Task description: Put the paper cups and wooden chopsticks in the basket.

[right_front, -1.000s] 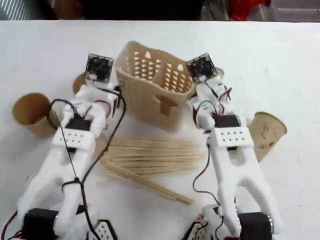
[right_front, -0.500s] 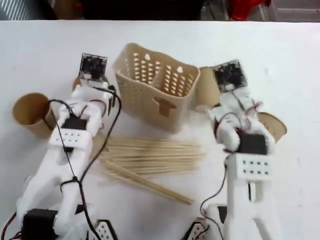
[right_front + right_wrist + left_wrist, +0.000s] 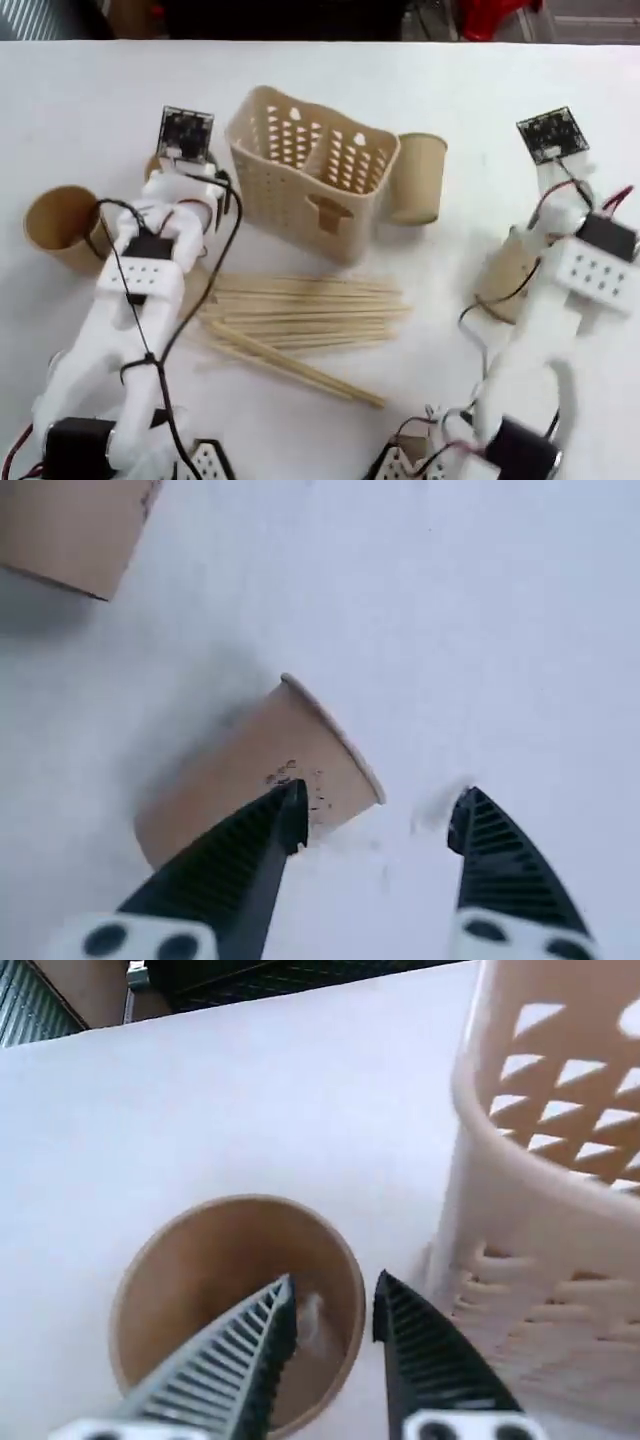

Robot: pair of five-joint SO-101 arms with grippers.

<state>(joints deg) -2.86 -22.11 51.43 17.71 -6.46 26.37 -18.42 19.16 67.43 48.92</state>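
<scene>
The cream slotted basket [image 3: 310,170] stands mid-table with wooden chopsticks [image 3: 300,318] piled in front of it. One paper cup [image 3: 235,1310] stands upright beside the basket [image 3: 560,1220]. My left gripper [image 3: 333,1295] is open over that cup's rim, one finger inside and one outside. Another cup [image 3: 60,228] sits at the far left. A third cup [image 3: 418,178] lies on its side against the basket's right side. A fourth cup [image 3: 250,770] lies on its side; my right gripper [image 3: 382,798] hovers open just past its mouth, one finger over its wall.
The right arm [image 3: 590,265] covers part of the right-hand lying cup [image 3: 505,272] in the high view. The lying cup by the basket appears farther off in the right wrist view [image 3: 75,530]. Bare white table [image 3: 500,90] extends behind the basket and to the right.
The right arm swung away from the basket to the right, leaving a cup lying beside the basket, and now hangs over another lying cup. The left arm shifted slightly left.
</scene>
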